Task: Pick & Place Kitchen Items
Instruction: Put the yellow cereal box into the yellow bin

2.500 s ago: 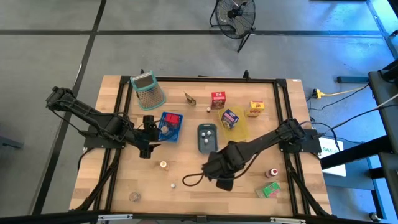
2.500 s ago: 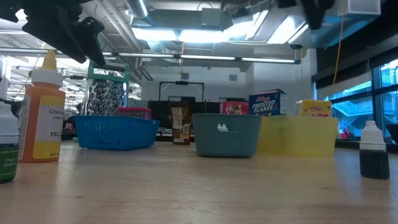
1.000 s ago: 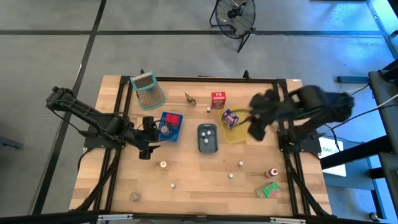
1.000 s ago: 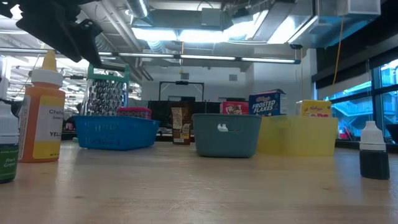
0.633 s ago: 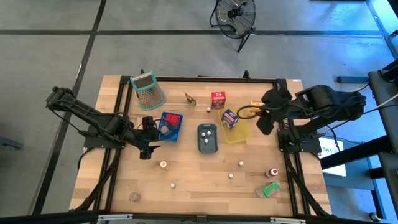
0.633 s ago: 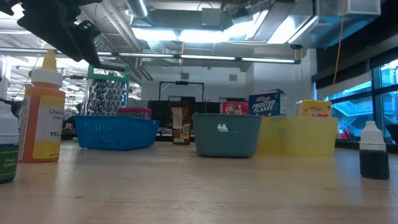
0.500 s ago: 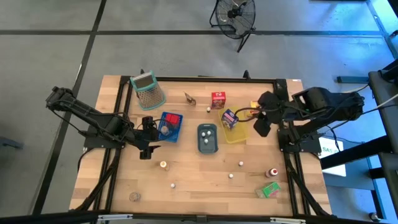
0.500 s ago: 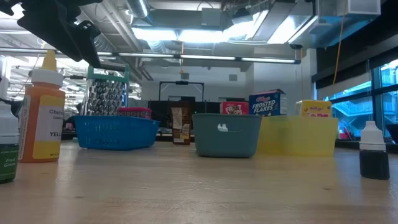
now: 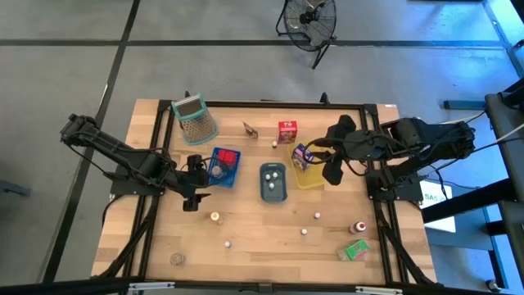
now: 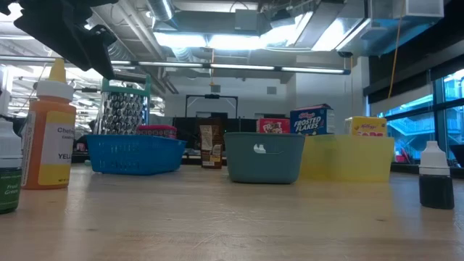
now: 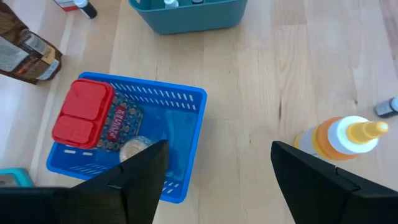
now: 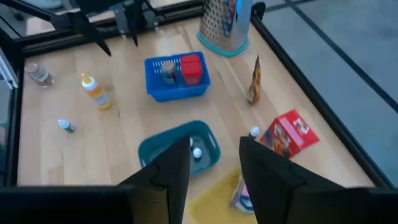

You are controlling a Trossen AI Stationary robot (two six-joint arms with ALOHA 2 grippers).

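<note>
My left gripper (image 11: 217, 162) hangs open above the table, beside the near left corner of the blue tray (image 9: 223, 165). That tray holds a red carton (image 11: 84, 112) and a round piece (image 11: 134, 149). My right gripper (image 12: 214, 155) hangs open, with nothing between its fingers, high over the right side of the yellow tray (image 9: 311, 172). A blue-purple carton (image 9: 303, 154) lies in the yellow tray. A red carton (image 9: 287, 131) stands behind it. The grey-blue tray (image 9: 273, 182) holds small bottles.
The mesh grater (image 9: 195, 119) stands at the far left, with a brown packet (image 9: 250, 129) to its right. An orange bottle (image 11: 339, 137), small round pieces (image 9: 304, 231), a red-capped bottle (image 9: 358, 227) and a green carton (image 9: 354, 250) sit on the near half of the table.
My right arm has folded back toward the table's right edge. Its gripper has tipped and risen, then has come a little toward the left over the yellow tray's right side.
</note>
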